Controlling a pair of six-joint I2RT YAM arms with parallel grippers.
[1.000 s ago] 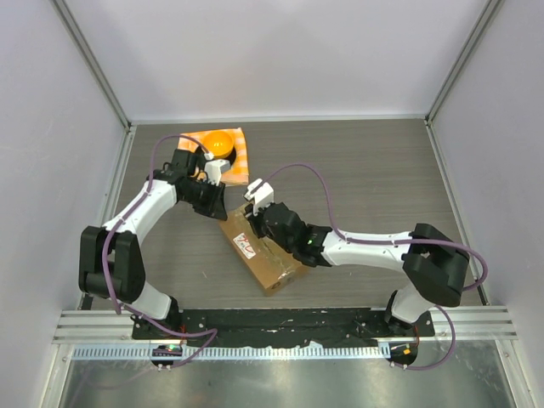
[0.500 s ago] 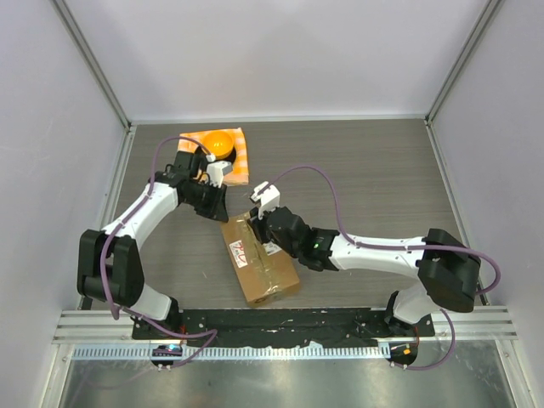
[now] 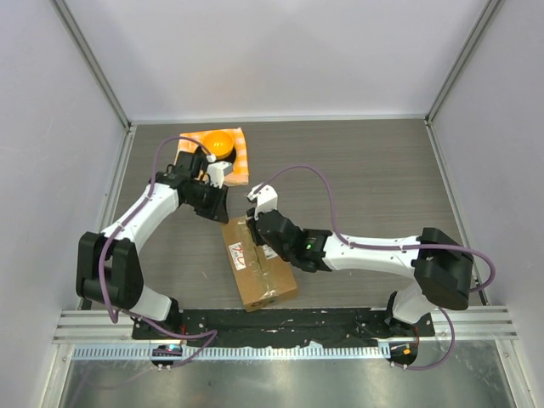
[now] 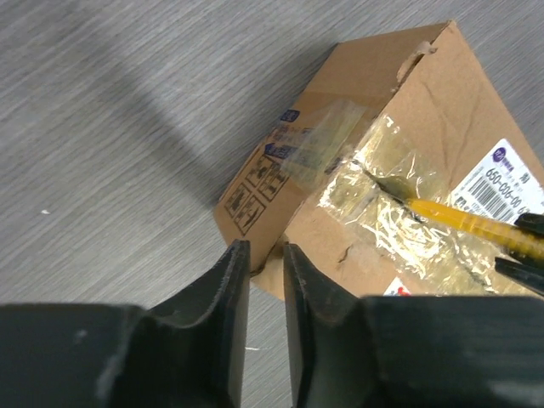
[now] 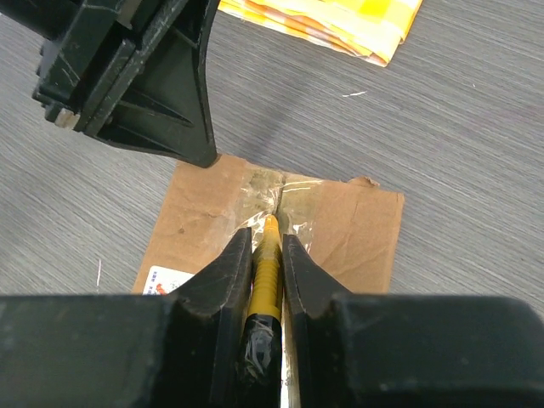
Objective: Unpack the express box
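The express box (image 3: 265, 279) lies on the table between the arms, its taped seam up and a red-marked white sticker (image 3: 240, 253) on top. My right gripper (image 5: 266, 235) is shut on a yellow utility knife (image 5: 269, 259); the knife's tip rests on the clear tape near the box's far end (image 5: 357, 229). In the left wrist view the knife (image 4: 459, 219) lies along the crinkled tape beside the printed label (image 4: 510, 178). My left gripper (image 4: 265, 248) sits at the box's far-left corner (image 4: 399, 110), jaws a narrow gap apart, with the corner edge showing between the tips.
An orange-and-white checked cloth (image 3: 242, 161) with an orange bowl (image 3: 219, 143) on it lies at the back left, just behind the left gripper (image 3: 223, 204). White walls ring the table. The arm bases stand along the near edge.
The box has swung about its far-left corner, its near end moving left. The right gripper and knife followed it slightly toward the near edge. The left gripper has hardly moved.
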